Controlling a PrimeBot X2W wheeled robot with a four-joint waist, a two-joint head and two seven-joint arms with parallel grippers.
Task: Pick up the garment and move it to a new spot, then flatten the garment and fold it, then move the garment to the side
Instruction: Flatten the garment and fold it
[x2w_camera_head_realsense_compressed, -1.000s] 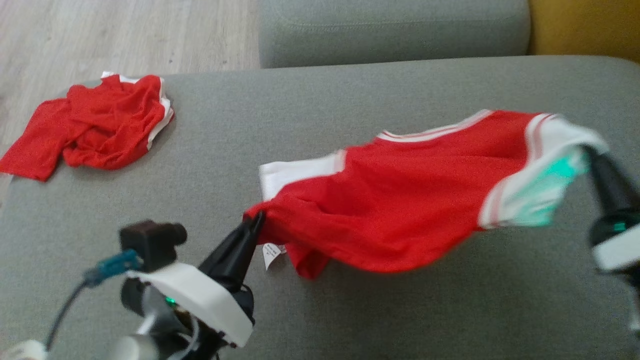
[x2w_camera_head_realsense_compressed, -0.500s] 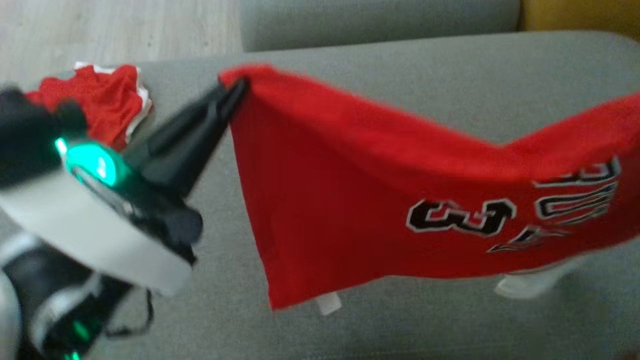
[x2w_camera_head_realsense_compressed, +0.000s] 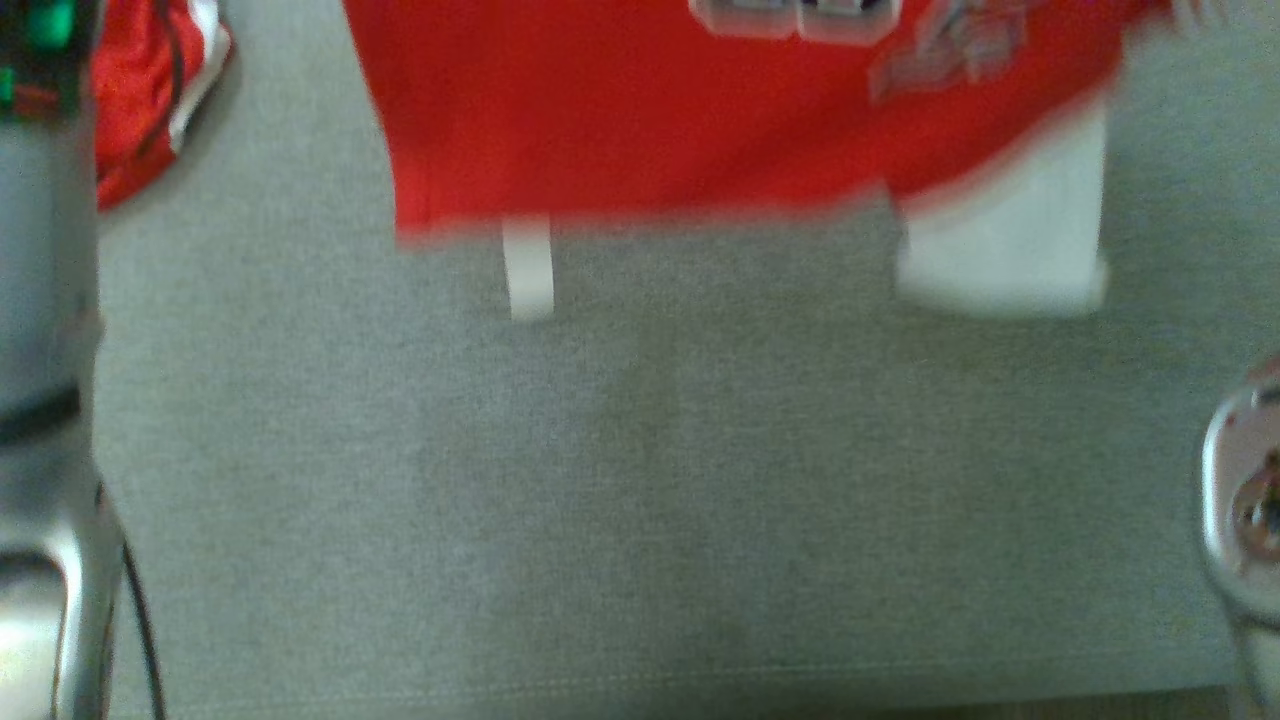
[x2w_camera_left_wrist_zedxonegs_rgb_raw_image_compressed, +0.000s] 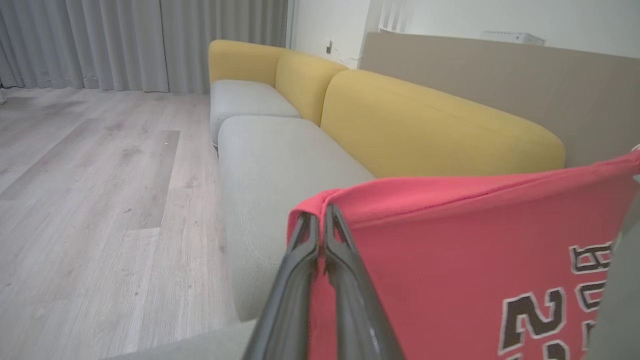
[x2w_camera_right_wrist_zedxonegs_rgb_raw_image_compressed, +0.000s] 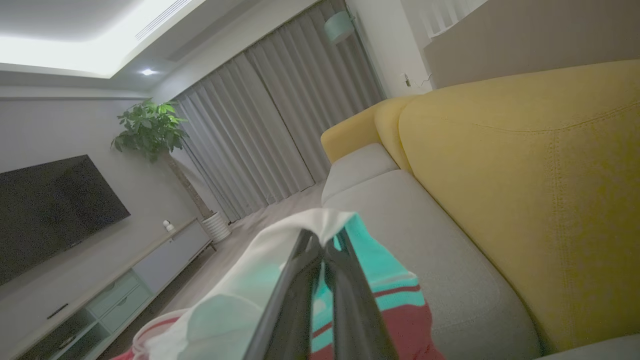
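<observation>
Over the grey seat cushion (x2w_camera_head_realsense_compressed: 640, 500) of a long sofa, with the yellow backrest (x2w_camera_left_wrist_zedxonegs_rgb_raw_image_compressed: 425, 130) running behind it, the red jersey (x2w_camera_head_realsense_compressed: 620, 110) hangs stretched out like a banner, and the wood floor (x2w_camera_left_wrist_zedxonegs_rgb_raw_image_compressed: 100, 175) lies off to one side. The head view is blurred, but the cloth spans the top of the frame, its black-and-white lettering facing the camera and its lower edge dangling above the cushion. Whether it brushes the fabric, I cannot tell. Far left on the same cushion, a second red garment (x2w_camera_head_realsense_compressed: 140, 90) with white trim lies crumpled, well apart from the jersey. Down from the jersey's lower right hangs a white panel (x2w_camera_head_realsense_compressed: 1005, 240). Now the grips: the left claw (x2w_camera_left_wrist_zedxonegs_rgb_raw_image_compressed: 320, 216) has its two dark fingers pressed together on a top corner of the red cloth, the fabric folding over the tips. The right claw (x2w_camera_right_wrist_zedxonegs_rgb_raw_image_compressed: 324, 235) is clamped just as tight on the jersey's white, striped edge, which shows a teal tint in that view. Smallest of all, a white label (x2w_camera_head_realsense_compressed: 527, 265) dangles below the hem near the left side.
</observation>
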